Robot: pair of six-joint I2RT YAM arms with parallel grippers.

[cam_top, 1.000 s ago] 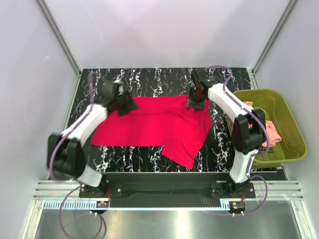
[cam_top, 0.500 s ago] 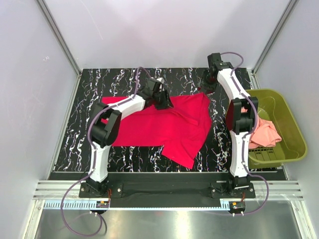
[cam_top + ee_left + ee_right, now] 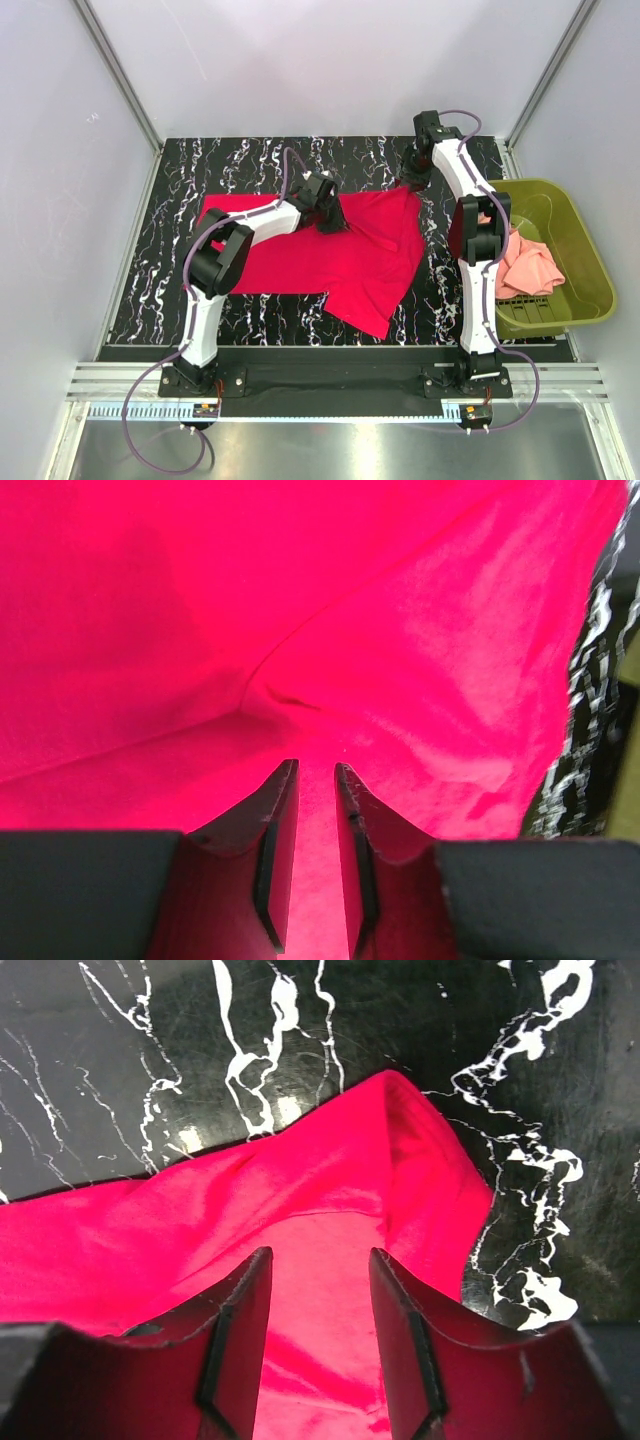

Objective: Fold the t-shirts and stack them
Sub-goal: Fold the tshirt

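The crimson red t-shirt (image 3: 330, 255) lies spread on the black marble table, with a flap pointing toward the near edge. My left gripper (image 3: 330, 213) hovers low over the shirt's upper middle. In the left wrist view its jaws (image 3: 315, 770) stand only a little apart, with nothing between them and red cloth (image 3: 330, 630) beneath. My right gripper (image 3: 411, 180) is over the shirt's far right corner. It is open and empty (image 3: 320, 1255), and the corner's fold (image 3: 420, 1170) lies just ahead of it. The salmon-pink t-shirt (image 3: 527, 265) lies bunched in the basket.
The olive-green plastic basket (image 3: 585, 260) stands at the table's right edge, beside the right arm. Bare marble table (image 3: 260, 160) shows behind the red shirt and along its left side. White enclosure walls surround the table.
My left gripper has moved right from the red shirt's far left corner to its upper middle. My right gripper has moved farther back and right to the shirt's far right corner.
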